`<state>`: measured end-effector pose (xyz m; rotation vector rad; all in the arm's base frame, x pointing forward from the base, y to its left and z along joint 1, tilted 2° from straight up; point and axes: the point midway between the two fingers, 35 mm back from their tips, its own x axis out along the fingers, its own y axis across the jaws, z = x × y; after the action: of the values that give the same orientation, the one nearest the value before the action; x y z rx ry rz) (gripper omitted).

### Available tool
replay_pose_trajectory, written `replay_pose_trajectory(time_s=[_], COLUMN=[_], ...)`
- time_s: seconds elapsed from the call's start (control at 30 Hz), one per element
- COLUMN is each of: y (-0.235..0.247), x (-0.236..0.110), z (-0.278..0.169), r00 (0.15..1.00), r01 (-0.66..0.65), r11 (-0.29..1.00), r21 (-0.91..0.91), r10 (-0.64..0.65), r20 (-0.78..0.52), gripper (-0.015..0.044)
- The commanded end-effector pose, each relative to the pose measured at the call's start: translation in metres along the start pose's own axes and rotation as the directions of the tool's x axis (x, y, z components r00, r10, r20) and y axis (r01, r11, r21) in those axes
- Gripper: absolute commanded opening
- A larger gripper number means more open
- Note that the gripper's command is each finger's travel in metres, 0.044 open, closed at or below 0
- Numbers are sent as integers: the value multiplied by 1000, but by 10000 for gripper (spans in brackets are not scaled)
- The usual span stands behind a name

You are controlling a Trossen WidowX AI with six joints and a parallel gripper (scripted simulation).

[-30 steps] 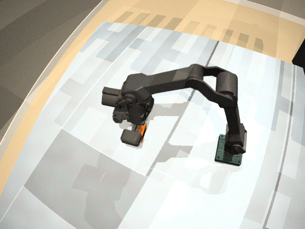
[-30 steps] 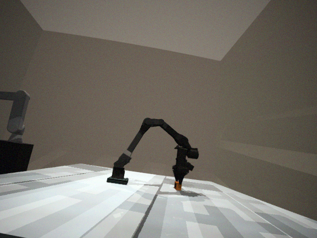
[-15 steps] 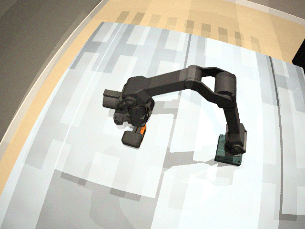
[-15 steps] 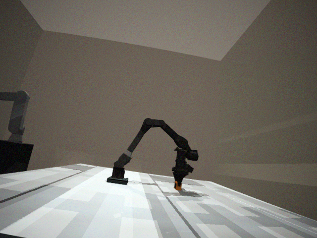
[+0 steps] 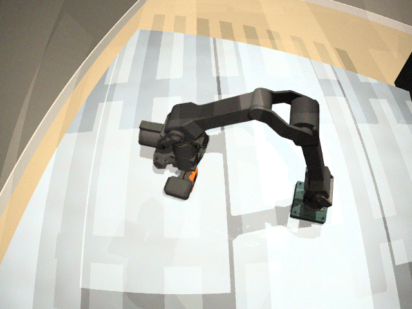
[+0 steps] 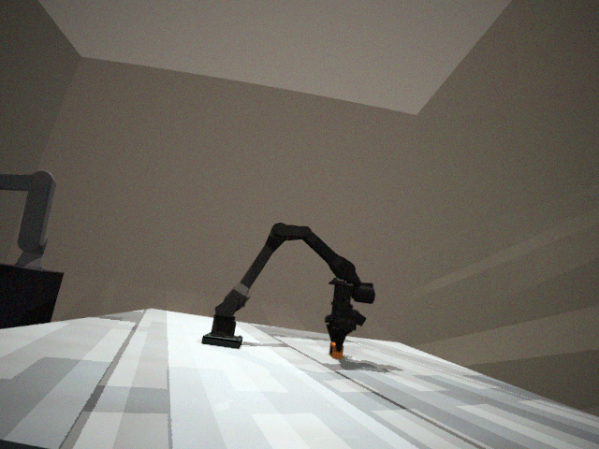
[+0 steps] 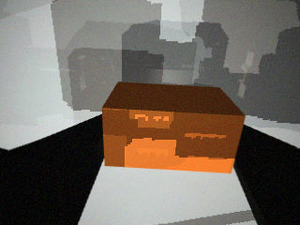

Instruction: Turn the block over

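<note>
The orange block [image 5: 193, 174] [image 6: 333, 351] [image 7: 169, 127] is at the table surface [image 5: 149, 266] [image 6: 203, 400], its long side running across the wrist view. Its darker top and one long side show there, with patches of light on that side. I cannot make out a marked side in any view. My gripper [image 6: 338, 345] [image 7: 168, 126] points down and is shut on the block, one black finger against each end. In the top view the gripper body hides much of the block. Its underside and far side are hidden.
My arm's dark green base plate [image 5: 299, 211] [image 6: 221, 340] stands on the table, to the right of the block in the top view. A second grey arm [image 6: 36, 212] stands on a black box [image 6: 29, 299] at the far left of the exterior view. Shadows and bright patches cross the table.
</note>
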<state>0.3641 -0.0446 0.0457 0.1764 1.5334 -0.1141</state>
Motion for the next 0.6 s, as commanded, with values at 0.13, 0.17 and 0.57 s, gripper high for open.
replay_pose_trajectory(time_s=[0.13,0.17,0.57], y=[0,0,0], x=[-4,-8,-26], z=[0,1,2], r00=[1000,1000,998], r01=[-1,-1,1], r11=[1000,1000,1000], r21=[4,4,3], r10=[1,1,-1], r20=[1,1,68], gripper=[110,83,0])
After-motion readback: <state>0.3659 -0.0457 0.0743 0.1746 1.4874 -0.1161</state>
